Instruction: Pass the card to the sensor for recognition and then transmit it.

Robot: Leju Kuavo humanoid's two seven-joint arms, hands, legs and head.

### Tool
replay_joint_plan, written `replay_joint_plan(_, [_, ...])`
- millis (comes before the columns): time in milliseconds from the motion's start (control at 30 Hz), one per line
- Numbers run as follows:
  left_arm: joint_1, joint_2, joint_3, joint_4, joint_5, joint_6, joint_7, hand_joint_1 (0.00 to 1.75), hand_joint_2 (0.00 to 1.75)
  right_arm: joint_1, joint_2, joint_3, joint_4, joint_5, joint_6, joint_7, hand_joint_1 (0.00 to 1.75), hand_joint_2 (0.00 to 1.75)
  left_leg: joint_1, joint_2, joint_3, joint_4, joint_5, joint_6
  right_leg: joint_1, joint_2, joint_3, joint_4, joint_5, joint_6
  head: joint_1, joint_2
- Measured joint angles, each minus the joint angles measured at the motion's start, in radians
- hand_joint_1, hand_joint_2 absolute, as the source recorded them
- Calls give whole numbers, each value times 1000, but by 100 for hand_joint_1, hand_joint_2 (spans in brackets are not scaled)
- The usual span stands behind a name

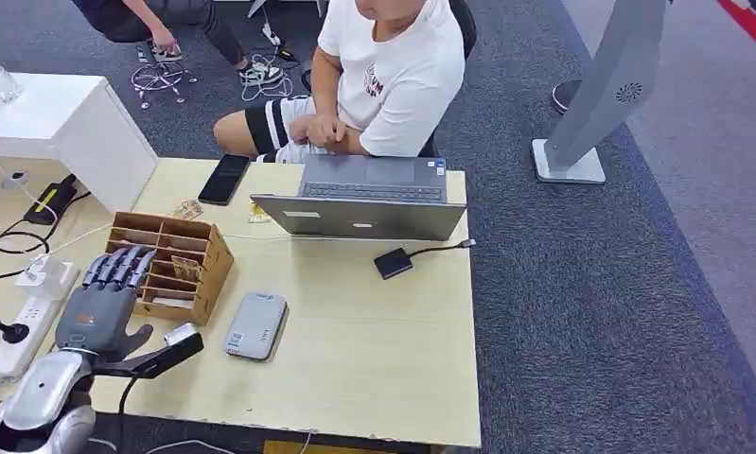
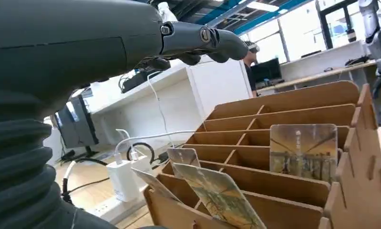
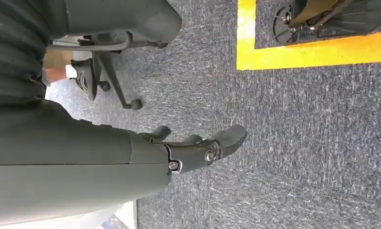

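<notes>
A wooden card rack [image 1: 170, 265] stands on the table's left part, with picture cards [image 2: 303, 151] upright in its slots. My left hand [image 1: 104, 301] hovers at the rack's near left side, fingers stretched out flat toward the slots and holding nothing. From the left wrist, the fingers [image 2: 198, 40] reach above the rack [image 2: 283, 138], apart from the cards. A grey flat sensor [image 1: 256, 325] lies on the table just right of the rack. My right hand [image 3: 193, 150] hangs over grey carpet with loosely spread fingers and nothing in it.
A person sits behind an open laptop [image 1: 369, 200] at the table's far edge. A black phone [image 1: 224, 178] and a small black box on a cable [image 1: 393, 262] lie nearby. A white power strip [image 1: 26, 317] and cables sit left of my hand.
</notes>
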Motion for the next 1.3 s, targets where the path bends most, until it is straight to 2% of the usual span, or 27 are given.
replay_joint_plan(500, [-4, -8, 2, 47, -10, -27, 0, 0, 175, -1, 0, 0, 0, 18, 7, 6, 0, 175, 0, 0, 0, 0, 0, 0, 0, 0, 0, 0, 0, 0, 0, 0])
replay_joint_plan(533, [-5, -10, 2, 49, -10, -27, 0, 108, 175, -1, 0, 0, 0, 18, 7, 6, 0, 175, 0, 0, 0, 0, 0, 0, 0, 0, 0, 0, 0, 0, 0, 0])
replay_joint_plan(567, [-7, -12, 2, 53, -10, -27, 0, 175, 175, -1, 0, 0, 0, 18, 7, 7, 0, 175, 0, 0, 0, 0, 0, 0, 0, 0, 0, 0, 0, 0, 0, 0])
replay_joint_plan(1300, [-13, -14, -4, 59, -18, -10, -16, 175, 175, -2, 0, 0, 0, 19, 14, -3, 0, 175, 0, 0, 0, 0, 0, 0, 0, 0, 0, 0, 0, 0, 0, 0])
